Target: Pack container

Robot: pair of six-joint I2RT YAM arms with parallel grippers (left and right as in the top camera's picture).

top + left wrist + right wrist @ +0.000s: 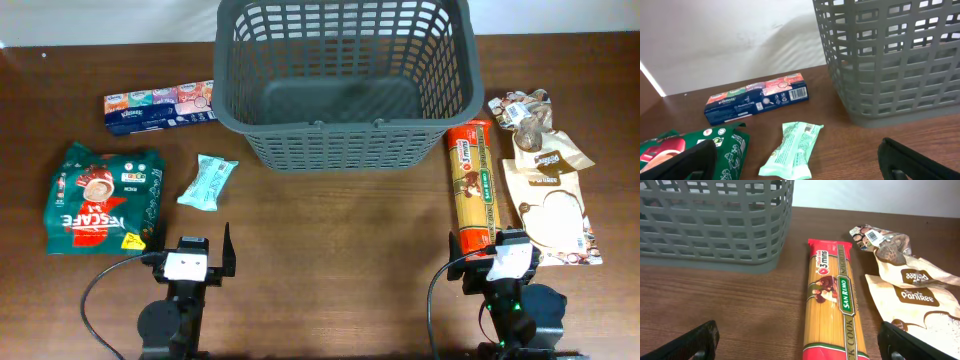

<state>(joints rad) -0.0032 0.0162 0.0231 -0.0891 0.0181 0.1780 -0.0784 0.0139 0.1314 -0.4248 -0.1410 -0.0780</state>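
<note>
The basket (345,150) sits empty at far centre, within both arms' reach. The left gripper (190,246) and right gripper (512,242) hang back with fingers spread wide, holding nothing. Packets (473,185) lie on each side, likely so either arm can pick its own.

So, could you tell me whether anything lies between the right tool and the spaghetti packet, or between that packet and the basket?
Nothing visible does. The spaghetti packet lies ahead of the open right tool, and only bare table separates it from the basket; the beige pouches lie on its other side.

Spaghetti packet (473,185) lies right of container (345,85).
</note>
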